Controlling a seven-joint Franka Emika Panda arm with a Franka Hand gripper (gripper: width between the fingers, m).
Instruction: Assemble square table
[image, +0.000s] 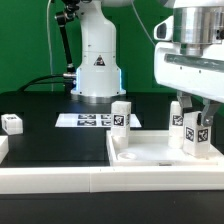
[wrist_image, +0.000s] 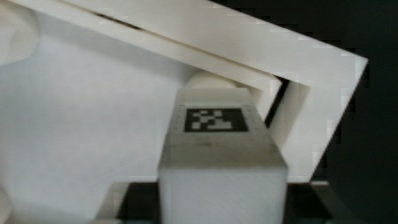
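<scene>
The white square table top (image: 150, 152) lies rim-up at the exterior view's right. One tagged white leg (image: 121, 114) stands upright at its far left corner. Another leg (image: 177, 115) stands further right, just behind my gripper. My gripper (image: 198, 128) hangs over the top's right part, shut on a third tagged leg (image: 199, 138) that it holds upright, low end close to the tray. In the wrist view this leg (wrist_image: 215, 135) fills the gap between the dark fingers (wrist_image: 139, 198) of the gripper (wrist_image: 217, 205). It points at the tray floor (wrist_image: 80, 110) near the rim corner (wrist_image: 294, 70).
A loose tagged leg (image: 12, 123) lies on the black table at the exterior view's left. The marker board (image: 85, 120) lies flat before the robot's base (image: 98, 70). A long white rail (image: 60, 180) runs along the front edge.
</scene>
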